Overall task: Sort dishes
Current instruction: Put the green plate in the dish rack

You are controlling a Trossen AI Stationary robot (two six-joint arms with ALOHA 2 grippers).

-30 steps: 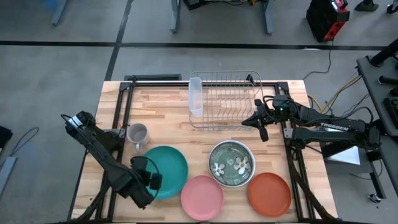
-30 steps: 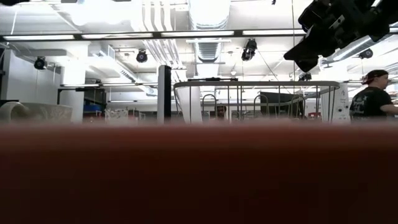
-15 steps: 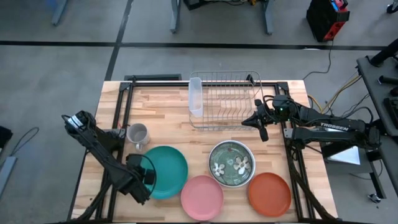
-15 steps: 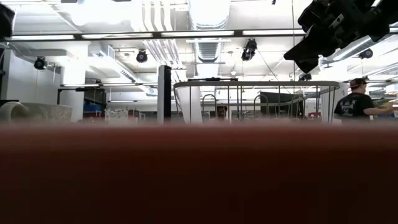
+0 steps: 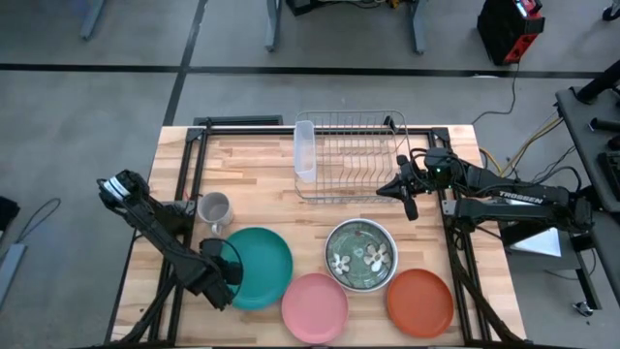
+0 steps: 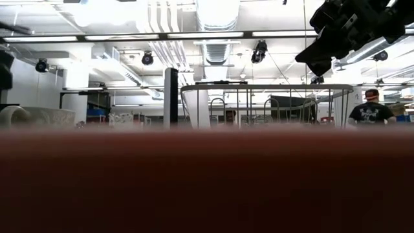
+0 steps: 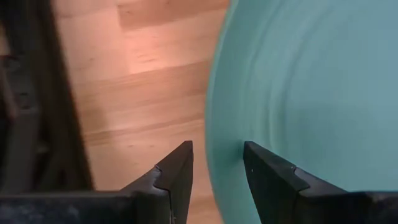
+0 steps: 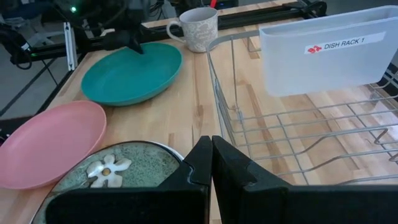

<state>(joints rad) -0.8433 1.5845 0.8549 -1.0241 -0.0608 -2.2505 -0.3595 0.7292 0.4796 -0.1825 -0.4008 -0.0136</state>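
The left hand point(image 5: 230, 274) sits right at the edge of the large round teal plate point(image 5: 256, 266), fingers spread apart with the plate's rim between them, one finger point(image 7: 176, 177) over the wooden surface point(image 5: 252, 184) and the other over the plate, not clamped down. Just past the teal plate from that hand lie the round pink plate point(image 5: 315, 306), the dark green flowered dish point(image 5: 360, 255) and the orange-red plate point(image 5: 419, 301). The right hand point(image 5: 404, 197) hangs clenched, holding nothing, beside the wire dish rack point(image 5: 349, 155).

grey floor point(image 5: 97, 78), ceiling strip lights point(image 6: 213, 35), white ducts point(image 6: 217, 16)
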